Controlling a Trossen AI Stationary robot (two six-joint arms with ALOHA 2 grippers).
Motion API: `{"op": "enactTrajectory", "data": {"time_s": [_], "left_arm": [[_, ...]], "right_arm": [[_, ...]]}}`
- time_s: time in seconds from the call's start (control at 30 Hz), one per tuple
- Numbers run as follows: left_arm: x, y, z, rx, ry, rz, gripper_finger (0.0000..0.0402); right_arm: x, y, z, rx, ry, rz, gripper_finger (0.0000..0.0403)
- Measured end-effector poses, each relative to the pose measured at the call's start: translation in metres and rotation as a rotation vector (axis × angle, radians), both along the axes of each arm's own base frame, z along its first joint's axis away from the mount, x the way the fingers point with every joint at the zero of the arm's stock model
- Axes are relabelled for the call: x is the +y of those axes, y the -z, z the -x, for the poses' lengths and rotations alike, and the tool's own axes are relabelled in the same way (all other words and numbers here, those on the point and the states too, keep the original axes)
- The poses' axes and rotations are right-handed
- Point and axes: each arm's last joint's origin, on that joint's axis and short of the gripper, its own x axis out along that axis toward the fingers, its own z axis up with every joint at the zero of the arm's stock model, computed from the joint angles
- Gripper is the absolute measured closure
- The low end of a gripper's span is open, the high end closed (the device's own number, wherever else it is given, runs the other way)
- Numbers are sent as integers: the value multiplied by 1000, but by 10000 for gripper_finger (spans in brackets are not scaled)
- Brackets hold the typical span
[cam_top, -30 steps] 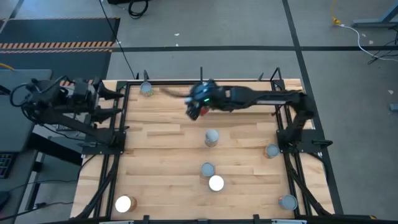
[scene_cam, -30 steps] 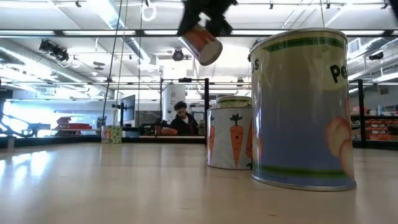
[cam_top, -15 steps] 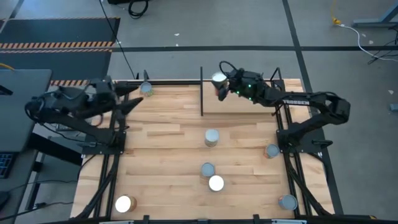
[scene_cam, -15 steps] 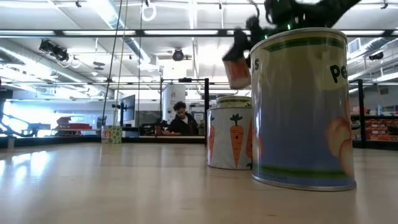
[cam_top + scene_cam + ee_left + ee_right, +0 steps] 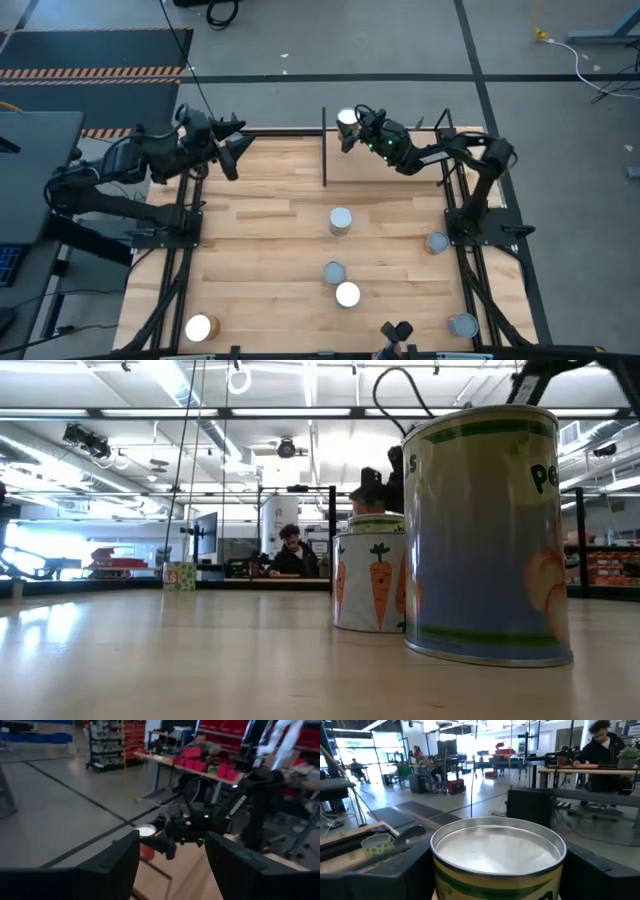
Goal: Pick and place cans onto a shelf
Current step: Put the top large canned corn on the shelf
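Up at the far edge of the table, the right gripper (image 5: 352, 131) holds a can (image 5: 347, 122) clamped between its fingers (image 5: 380, 870), over the far-left corner of the shelf (image 5: 400, 165). The right wrist view shows that can (image 5: 498, 857) upright, silver top level, with a dark finger on each side of its wall. It looks close to being set down, though whether its base already touches the board cannot be told.

The left gripper (image 5: 232, 152) hangs with its fingers (image 5: 115, 865) spread and nothing between them, at the far-left corner of the table, where the small can seen in the right wrist view (image 5: 376, 845) should stand; the arm hides it from above.

Other cans wait on the wooden tabletop (image 5: 260, 260): a can (image 5: 341, 221) mid-table, two cans (image 5: 340, 283) close together nearer the front, one (image 5: 198, 327) at the near-left corner, one (image 5: 436, 242) by the right frame and one (image 5: 462, 324) at the near right. In the low view the peas can (image 5: 488, 530) stands closest.

These tins are probably rigid and fairly heavy if full, with smooth, slippery walls. A hold across the side wall, about mid-height, should serve best; a tilted release could tip one.
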Motion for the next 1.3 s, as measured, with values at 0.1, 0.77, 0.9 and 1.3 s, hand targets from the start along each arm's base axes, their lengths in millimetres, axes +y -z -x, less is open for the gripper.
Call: {"op": "enactTrajectory", "data": {"time_s": [0.1, 0.77, 0.9, 1.3], "left_arm": [[10, 3, 0, 34, 1, 4, 173], [45, 26, -35, 194, 56, 36, 173], [46, 27, -36, 199, 56, 38, 173], [37, 27, -39, 193, 96, 43, 173]], "right_arm": [[-8, 12, 1, -24, -13, 1, 81], [-6, 9, 7, 130, -28, -116, 78], [2, 14, 5, 95, -42, -232, 72], [49, 39, 6, 102, -84, -143, 50]]}}
